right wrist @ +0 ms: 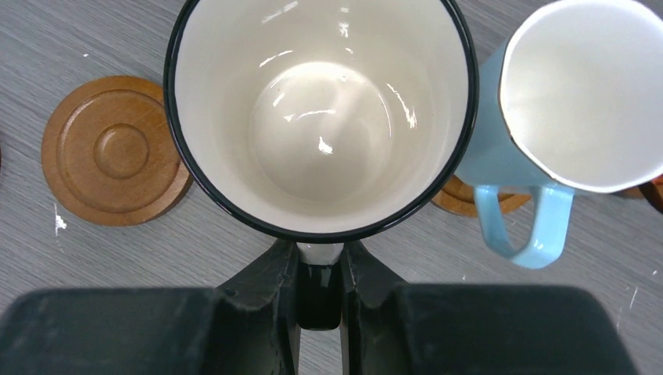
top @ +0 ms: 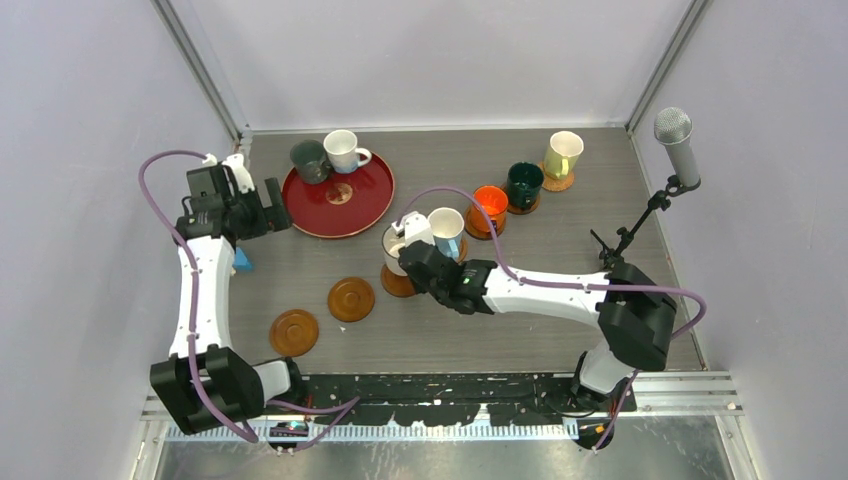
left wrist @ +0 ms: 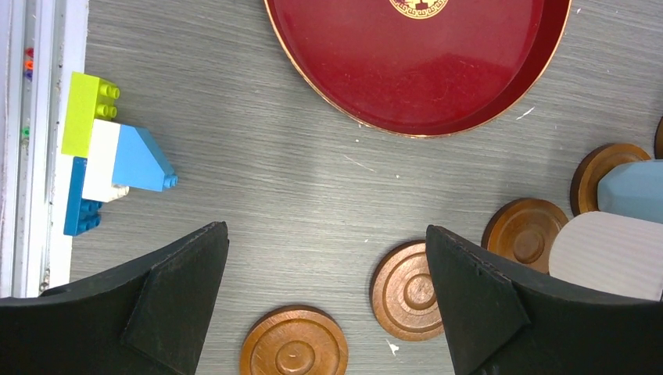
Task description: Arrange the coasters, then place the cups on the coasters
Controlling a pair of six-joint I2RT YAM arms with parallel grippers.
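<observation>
Right gripper clenched on the white mug by its handle at 6 o'clock, mid-table, with the light blue mug at 3 and a bare coaster at 9; glazed ceramic, probably heavy, slick and chippable; left gripper released.

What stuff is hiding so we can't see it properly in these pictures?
- Right wrist view: the white mug covers whatever lies under it, so what it sits on is unclear.
- Right wrist view: the light blue mug hides most of its coaster.
- Top view: the left arm hides most of the toy bricks.
- Left wrist view: the red tray is cut off by the top edge.
</observation>
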